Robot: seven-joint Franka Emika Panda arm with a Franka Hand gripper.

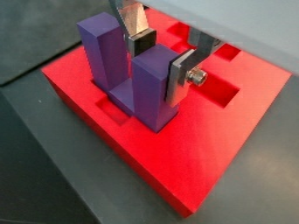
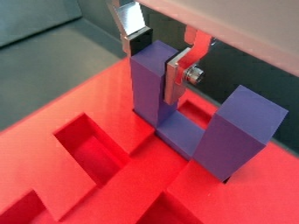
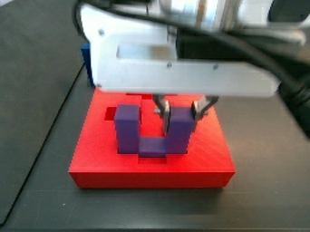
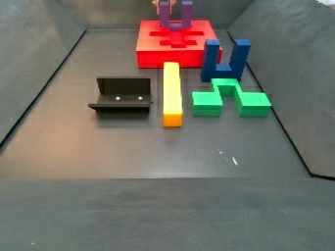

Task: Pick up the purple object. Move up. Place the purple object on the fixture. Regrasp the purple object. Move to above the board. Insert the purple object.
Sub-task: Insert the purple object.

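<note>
Both wrist views show the gripper [image 1: 162, 59] clamped on one prong of the purple object [image 1: 135, 74], seated in the board [image 1: 222, 140].

Wrist views: close, angled down past silver-fingered gripper [image 1: 160, 54] onto flat red board [image 1: 222, 166].
Side views: near, frontal [image 3: 151, 168]; distant, high, whole floor [image 4: 177, 39].

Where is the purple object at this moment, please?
The purple object stands upright on the red board, base in a cutout. The gripper has its fingers around one prong, seen in both wrist views. In a side view it sits at the table's far end.
</note>
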